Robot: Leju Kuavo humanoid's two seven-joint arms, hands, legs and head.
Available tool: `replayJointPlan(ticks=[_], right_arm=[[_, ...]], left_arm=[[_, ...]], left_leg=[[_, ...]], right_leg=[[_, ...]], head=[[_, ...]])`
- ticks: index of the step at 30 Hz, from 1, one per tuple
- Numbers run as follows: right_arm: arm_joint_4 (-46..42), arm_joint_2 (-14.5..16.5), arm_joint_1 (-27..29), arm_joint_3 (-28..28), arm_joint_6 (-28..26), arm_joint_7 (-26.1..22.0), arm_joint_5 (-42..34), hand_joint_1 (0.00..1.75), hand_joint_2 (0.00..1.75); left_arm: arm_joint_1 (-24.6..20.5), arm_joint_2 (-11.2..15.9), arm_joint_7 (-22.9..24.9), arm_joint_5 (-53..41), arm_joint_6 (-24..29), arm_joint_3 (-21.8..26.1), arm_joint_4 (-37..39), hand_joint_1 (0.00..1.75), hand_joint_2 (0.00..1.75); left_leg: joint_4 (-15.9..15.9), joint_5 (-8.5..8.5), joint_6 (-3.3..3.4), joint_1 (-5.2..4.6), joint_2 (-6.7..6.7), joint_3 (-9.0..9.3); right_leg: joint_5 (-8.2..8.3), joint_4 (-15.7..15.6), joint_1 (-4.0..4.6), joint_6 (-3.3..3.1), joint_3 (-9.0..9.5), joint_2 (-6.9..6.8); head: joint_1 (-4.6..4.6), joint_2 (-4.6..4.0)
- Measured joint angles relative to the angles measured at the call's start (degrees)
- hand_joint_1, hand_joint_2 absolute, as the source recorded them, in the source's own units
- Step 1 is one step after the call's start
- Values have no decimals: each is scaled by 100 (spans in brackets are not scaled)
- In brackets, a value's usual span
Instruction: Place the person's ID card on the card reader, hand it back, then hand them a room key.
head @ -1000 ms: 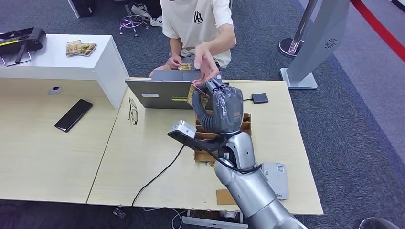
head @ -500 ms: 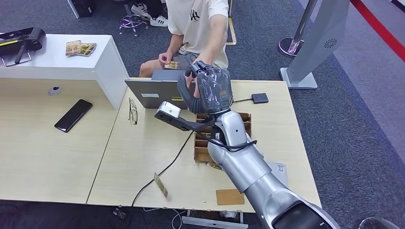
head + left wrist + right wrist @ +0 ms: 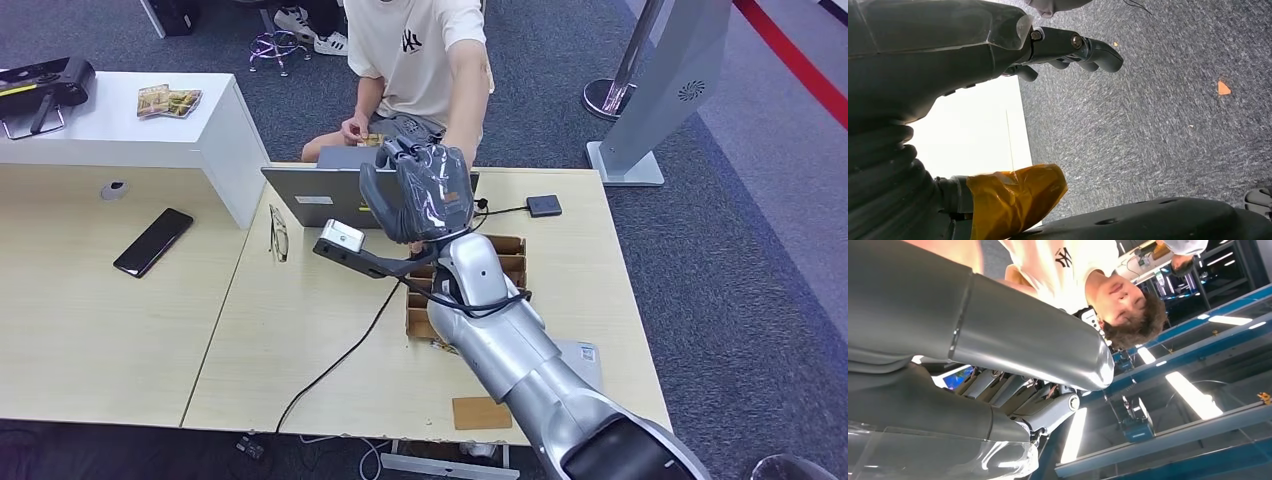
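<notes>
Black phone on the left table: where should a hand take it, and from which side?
Probably grip the black phone across its long edges, coming from above: it lies flat and slantwise on the table, with bare tabletop beside both long edges for fingers.

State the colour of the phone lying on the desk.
Black; the phone shows best in the head view.

**Two wooden surfaces and a white counter**

A pale wood surface (image 3: 300, 330) fills the middle of the frame, with a second one (image 3: 90, 330) joined at its left. On the middle one lie a grey laptop (image 3: 325, 195), a pair of glasses (image 3: 278, 233), a cardboard compartment box (image 3: 505, 262), a small black pad (image 3: 544, 206) at upper right, a black cable (image 3: 330, 370), a brown card (image 3: 481, 412) at the lower edge and a white device (image 3: 585, 362). A black phone (image 3: 153, 241) lies on the left surface. The white counter (image 3: 120, 125) at upper left carries a black device (image 3: 45, 85) and packets (image 3: 168, 100).
</notes>
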Motion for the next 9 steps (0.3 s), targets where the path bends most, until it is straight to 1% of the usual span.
replayJointPlan(ticks=[3,7,8,9], right_arm=[[42,11,9,1,0,-21,36,139,0],[84,15,68,-34,0,-50,133,34,0],[86,15,90,-60,0,-68,148,24,0],[87,15,101,-74,0,-79,153,19,0]], left_arm=[[0,0,0,7,2,0,0,0,175],[0,0,0,10,7,0,0,0,175],[0,0,0,11,11,0,0,0,175],[0,0,0,12,13,0,0,0,175]], left_leg=[[0,0,0,0,0,0],[0,0,0,0,0,0],[0,0,0,0,0,0],[0,0,0,0,0,0]], right_leg=[[0,0,0,0,0,0],[0,0,0,0,0,0],[0,0,0,0,0,0],[0,0,0,0,0,0]], head=[[-1,0],[-1,0],[-2,0],[-1,0]])
